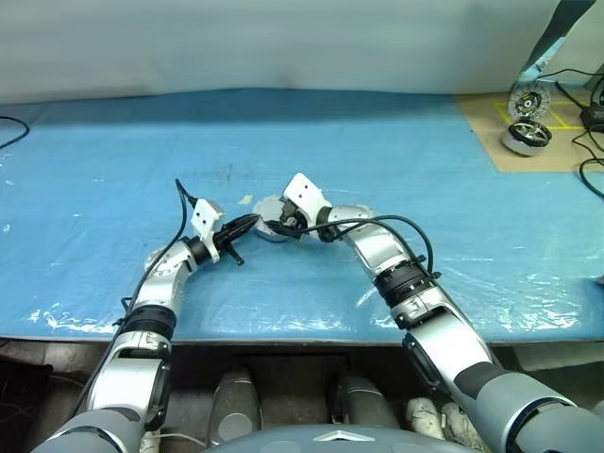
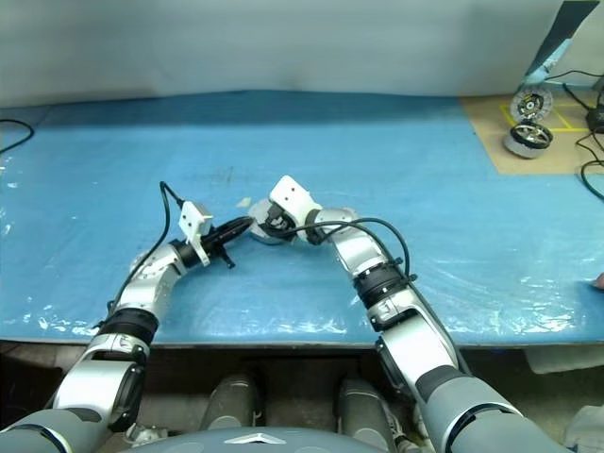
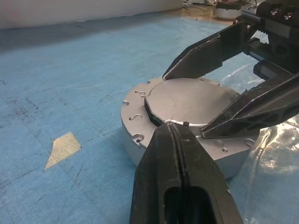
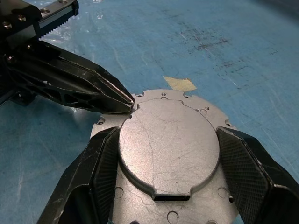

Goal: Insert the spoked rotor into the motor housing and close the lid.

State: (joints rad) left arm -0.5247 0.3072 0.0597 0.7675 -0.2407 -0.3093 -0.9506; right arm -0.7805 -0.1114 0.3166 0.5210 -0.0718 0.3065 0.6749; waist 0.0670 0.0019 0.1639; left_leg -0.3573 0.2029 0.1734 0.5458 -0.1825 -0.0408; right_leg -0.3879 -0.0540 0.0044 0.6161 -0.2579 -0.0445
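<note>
We see both arms meeting mid-table on the blue sheet (image 1: 396, 142). Left gripper (image 1: 253, 222) pinched shut, level, tip against the near-left edge of the motor housing (image 1: 268, 223). Right gripper (image 1: 281, 223) sits over the housing; finger state unclear here. Far right: brown board (image 1: 491, 127) with two wheel-like metal parts (image 1: 527, 118), black cables (image 1: 590, 104) beside them.

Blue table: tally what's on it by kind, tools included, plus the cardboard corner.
Motor housing, lid on: 1
Tape scrap: 1
Wheel-like motor parts on the cardboard: 2
Tools: 2, left tool shut, right tool spread around the housing
Total: 6
</note>
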